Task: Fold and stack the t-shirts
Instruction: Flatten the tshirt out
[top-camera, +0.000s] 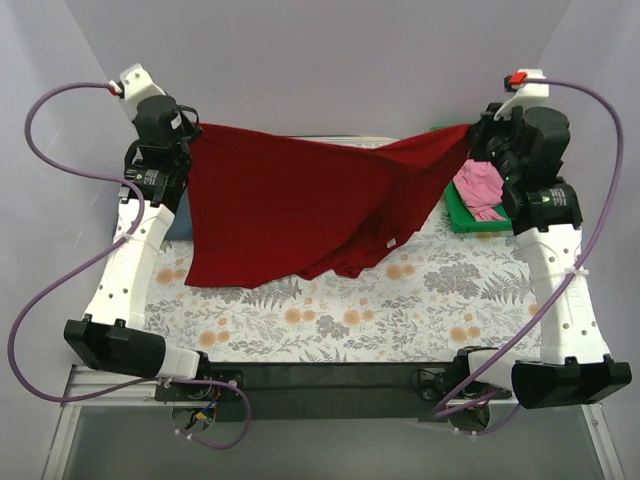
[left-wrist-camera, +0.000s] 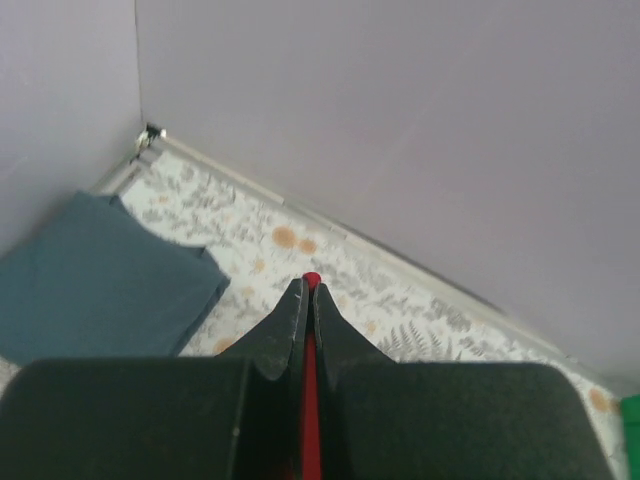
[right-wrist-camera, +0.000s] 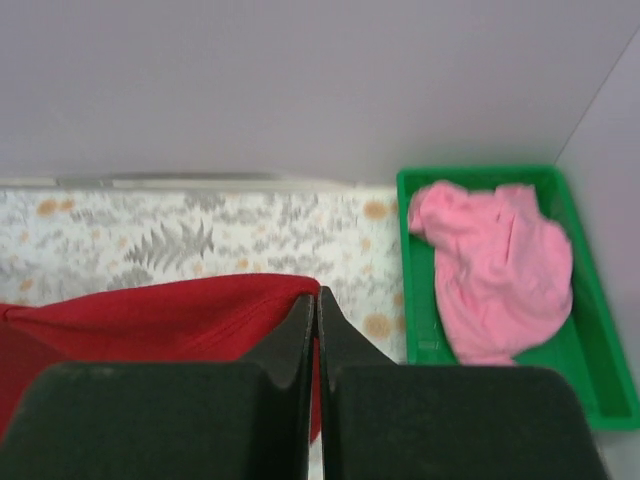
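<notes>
Top external: left pincer (top-camera: 190, 132), right pincer (top-camera: 472, 136) tight on red t-shirt (top-camera: 290, 200); label (top-camera: 391, 243) illegible.

The left fingers (left-wrist-camera: 298, 305) pinch a sliver of dark red t-shirt (left-wrist-camera: 309, 400) above a floral counter (left-wrist-camera: 400, 300).
Two black fingers rise from the bottom edge, pressed together, with a thin strip of red cloth between them and a dot of it showing at their tips. To the left, a slate blue-grey t-shirt (left-wrist-camera: 100, 285) lies folded flat on the counter, near the corner. Plain lilac walls (left-wrist-camera: 400, 120) fill the upper half.
</notes>
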